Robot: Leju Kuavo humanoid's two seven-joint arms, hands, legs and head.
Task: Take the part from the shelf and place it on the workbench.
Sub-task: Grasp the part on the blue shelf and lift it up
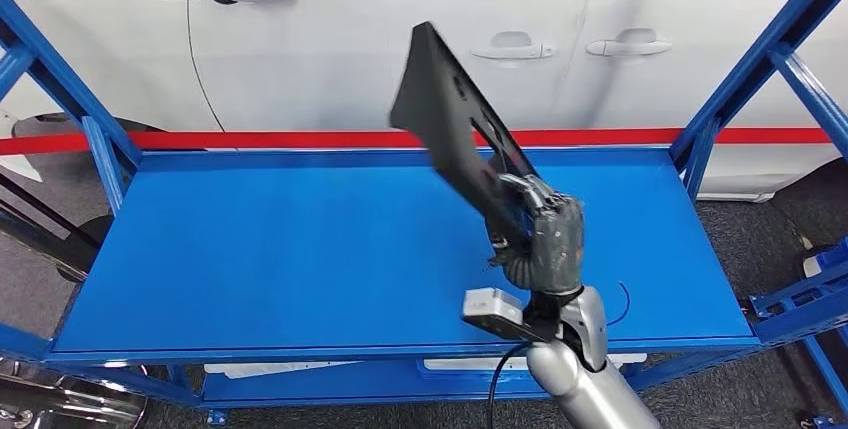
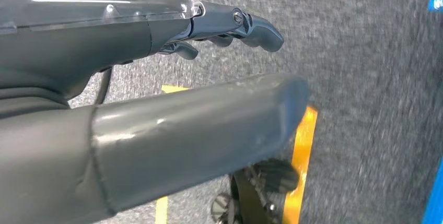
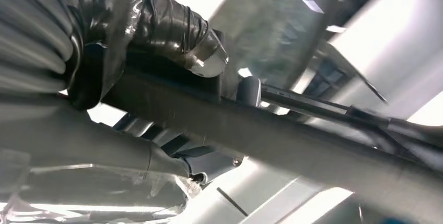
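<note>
Start at the right hand (image 1: 545, 239): its fingers (image 1: 525, 192) are wrapped around the lower end of the part (image 1: 455, 119), a long flat black panel with slots along its length. You see the same grip in the right wrist view, where the thumb (image 3: 172, 28) presses onto the dark bar of the part (image 3: 292, 140). The part is held clear of the shelf (image 1: 300, 249), tilted up and away to the left, with its upper end in front of the white car (image 1: 330, 49). The blue shelf deck lies below it, bounded by blue frame posts and a red strip along the far edge.

Check the left hand (image 2: 224, 31): its fingers are loosely extended and apart, holding nothing, above grey carpet (image 2: 365, 78) marked with yellow tape (image 2: 302, 151).
</note>
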